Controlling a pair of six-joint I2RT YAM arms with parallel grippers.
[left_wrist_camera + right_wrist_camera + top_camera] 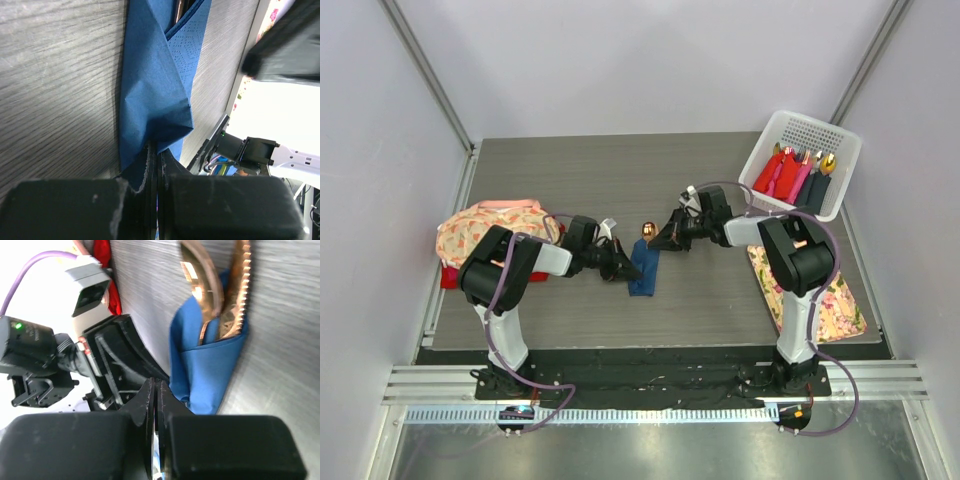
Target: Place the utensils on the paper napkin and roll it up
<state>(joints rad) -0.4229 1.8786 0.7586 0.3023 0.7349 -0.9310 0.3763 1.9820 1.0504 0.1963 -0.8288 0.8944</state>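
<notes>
A: Reading from the left, what do we meet first?

B: A bunched floral-patterned cloth (485, 230) lying against the left edge of the grey wood-grain table (620, 170). Beside it the left gripper (617, 265) reaches rightward, low over the surface.

A: How do its fingers (167, 167) stand?

B: Clenched. In the left wrist view we see them pressed together on the near end of the dark blue paper napkin (645, 270), with a sliver of blue showing in the seam between them.

A: Where does the napkin lie?

B: At mid-table, folded into a narrow, slightly tilted strip, well apart from every edge. Grey tabletop shows from it back to the far edge. The copper-brown metal utensils (648, 230) sit inside the fold. A round spoon bowl and a serrated blade poke out of its far end.

A: And to the right?

B: The right gripper (665, 240) sits just beside that far end, jaws pressed flat together. We see no paper caught between them.

A: Beyond it?

B: A white perforated plastic basket (817, 127) at the far right corner holds red and pink rolls (785, 175). A flat floral mat (835, 305) lies along the right edge.
</notes>
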